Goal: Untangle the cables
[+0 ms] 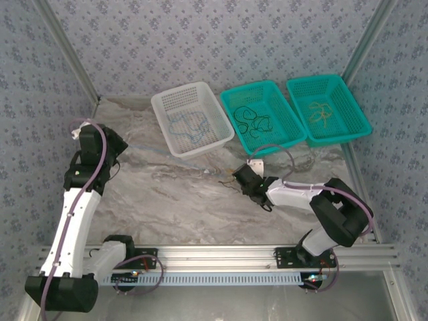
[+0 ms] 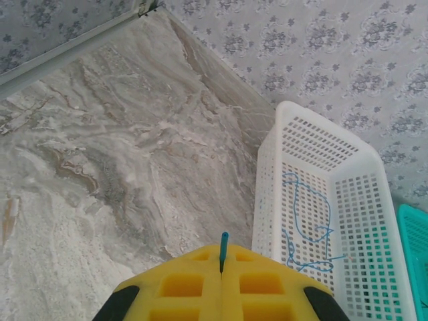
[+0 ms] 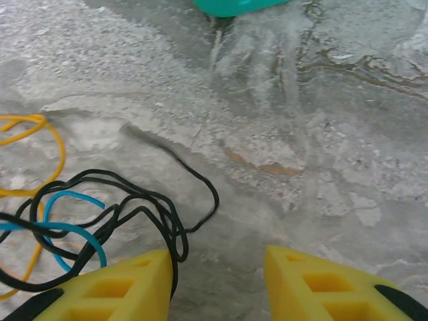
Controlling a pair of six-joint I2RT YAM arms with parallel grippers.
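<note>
Cables (image 3: 100, 221): black, blue, yellow tangle, cut off at left.
Right gripper (image 3: 217, 259): jaws apart, black strand (image 3: 200, 184) beside one finger.
Left gripper (image 2: 223, 259): pinched on blue tip (image 2: 224, 242); rest hidden.

We record the wall (image 1: 200, 40) as blue-grey with a floral print and the table (image 1: 167, 194) as marbled grey-beige. The left basket (image 1: 160, 101) is white. The middle basket (image 1: 227, 93) and right basket (image 1: 294, 81) are teal. The left gripper (image 2: 222, 264) and right gripper (image 3: 217, 257) have yellow fingers. The cable tip (image 2: 224, 244) is blue. The tangled cables (image 3: 172, 234) are black, blue and yellow.
</note>
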